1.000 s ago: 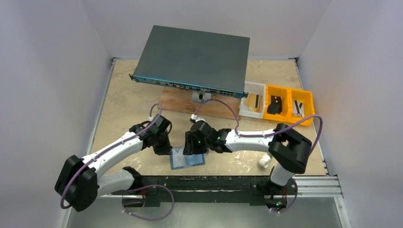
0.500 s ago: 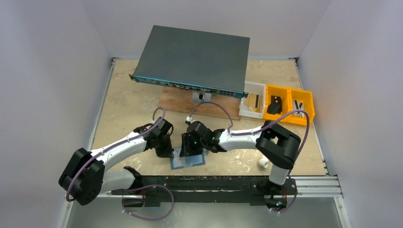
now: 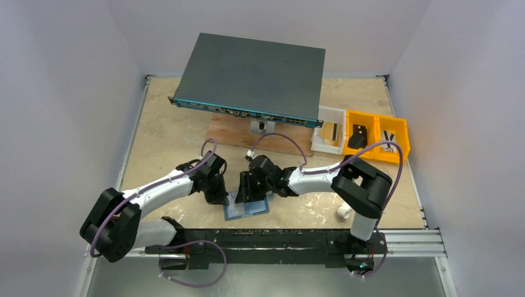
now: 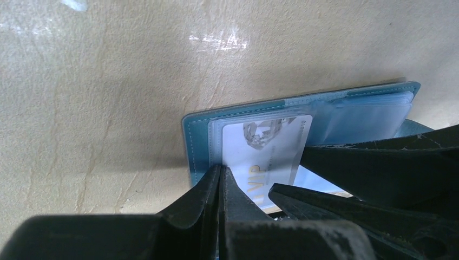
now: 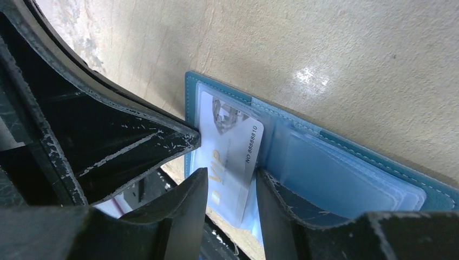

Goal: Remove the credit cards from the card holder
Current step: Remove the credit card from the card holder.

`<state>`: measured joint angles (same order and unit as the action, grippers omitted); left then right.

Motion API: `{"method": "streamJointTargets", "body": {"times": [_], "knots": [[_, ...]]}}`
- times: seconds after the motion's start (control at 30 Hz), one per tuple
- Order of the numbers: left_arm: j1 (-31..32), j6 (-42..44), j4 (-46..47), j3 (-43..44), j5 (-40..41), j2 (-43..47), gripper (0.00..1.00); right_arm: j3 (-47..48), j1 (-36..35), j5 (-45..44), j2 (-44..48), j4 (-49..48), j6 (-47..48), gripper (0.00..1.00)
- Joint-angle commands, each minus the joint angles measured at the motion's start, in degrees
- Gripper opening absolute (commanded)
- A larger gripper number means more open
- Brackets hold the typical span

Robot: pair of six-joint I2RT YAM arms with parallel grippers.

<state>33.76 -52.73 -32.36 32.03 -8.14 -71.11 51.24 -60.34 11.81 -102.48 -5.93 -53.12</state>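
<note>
A: Beige table [image 3: 161, 136], steel-blue card holder [image 3: 247, 210] open at its 6 o'clock. Progress?

B: No card free yet: left gripper [image 4: 219, 172] closed, tips pinning the holder's 9 o'clock edge; right gripper [image 5: 230, 173] slightly open, straddling one white credit card [image 5: 230, 143], seemingly half out of its slot. Other sleeves: cannot tell.

Card holder [image 3: 251, 210]: 12 o'clock part hidden under my left gripper [image 3: 223, 198] and right gripper [image 3: 247, 196]. Credit card [image 5: 230, 154]: 12 o'clock end partly behind my right fingers [image 5: 184, 211]; grip undeterminable. Yellow bins [image 3: 403, 133]: contents too small.
</note>
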Motion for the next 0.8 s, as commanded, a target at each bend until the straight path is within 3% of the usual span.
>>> {"method": "streamJointTargets", "body": {"times": [0.0,0.4,0.77], "knots": [[1.5,-0.5,4.5,0.1,-1.3,-3.9,0.00,-2.2,0.8,4.9,-2.9,-7.9,-1.9,0.39],[2.9,-3.3,2.4,1.4,2.0,-8.1,0.00,-10.3,4.7,9.0,-0.6,-17.8,-5.6,0.37],[2.9,-4.6,0.8,1.0,3.5,-9.8,0.00,-16.5,6.4,13.6,0.5,-30.8,-9.6,0.25]]}}
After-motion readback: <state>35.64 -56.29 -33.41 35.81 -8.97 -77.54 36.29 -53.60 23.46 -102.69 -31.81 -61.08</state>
